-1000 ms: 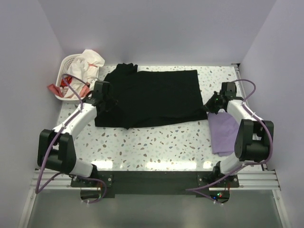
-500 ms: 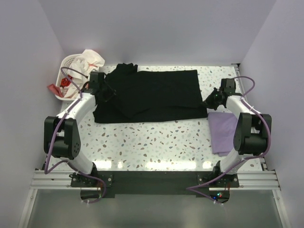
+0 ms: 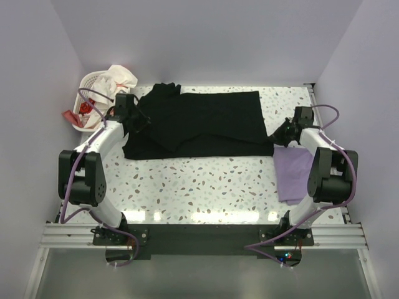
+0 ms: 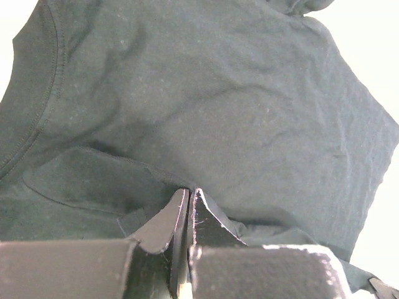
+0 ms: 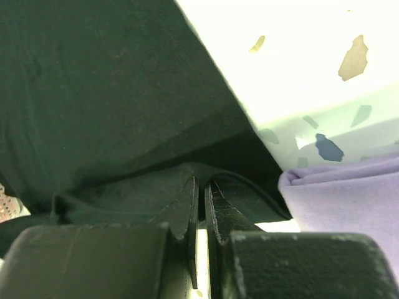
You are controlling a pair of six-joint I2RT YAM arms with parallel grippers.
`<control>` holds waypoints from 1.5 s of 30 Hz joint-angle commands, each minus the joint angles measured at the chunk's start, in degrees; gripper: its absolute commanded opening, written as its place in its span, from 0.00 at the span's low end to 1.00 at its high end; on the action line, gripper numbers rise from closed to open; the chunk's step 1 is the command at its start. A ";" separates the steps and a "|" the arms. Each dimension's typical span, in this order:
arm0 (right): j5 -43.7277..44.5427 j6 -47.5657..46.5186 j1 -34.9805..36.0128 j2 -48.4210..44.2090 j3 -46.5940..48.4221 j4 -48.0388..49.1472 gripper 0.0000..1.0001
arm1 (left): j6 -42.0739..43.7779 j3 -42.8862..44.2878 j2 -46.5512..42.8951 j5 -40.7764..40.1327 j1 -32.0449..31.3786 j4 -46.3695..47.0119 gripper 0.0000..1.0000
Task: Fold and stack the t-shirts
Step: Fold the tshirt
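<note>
Over the table (image 3: pixel 206 187), seen from above, your two arms have carried the near edge of the black tee (image 3: pixel 212 118) away from you. A second ago the shirt lay wider and flatter. Now its near border sits further back and a raised crease runs across its lower half. The left hand (image 3: pixel 138 118) has travelled toward the far-left corner of the cloth, close to the laundry basket (image 3: pixel 87 93). The right hand (image 3: pixel 278 134) has shifted only slightly at the shirt's right edge. The lavender tee (image 3: pixel 293 174) lies folded on the right side, just beside that edge.

At the left wrist, the left hand (image 4: pixel 189 196) is pressed together, and it appears to pinch a fold of the black tee (image 4: pixel 218 93), whose collar seam curves at upper left.

At the right wrist, the right hand (image 5: pixel 201 184) is likewise pressed together on a doubled lip of the black tee (image 5: pixel 93 81). The lavender tee (image 5: pixel 355 199) rests just beside it, with bare table (image 5: pixel 299 50) beyond.

By this reading, you are partway through the first lengthwise fold. Stacking is not yet begun.
</note>
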 commanded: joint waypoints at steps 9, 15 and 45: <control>-3.23 0.63 -0.14 2.28 4.02 2.88 0.00 | 0.94 1.29 -0.46 0.67 2.09 2.67 0.00; -3.93 0.99 -0.14 4.82 6.39 2.97 0.00 | 0.85 0.59 -0.89 0.76 3.32 2.58 0.00; -3.67 0.99 0.03 8.09 9.83 2.18 0.02 | 1.73 -2.75 -0.53 2.43 4.12 5.30 0.00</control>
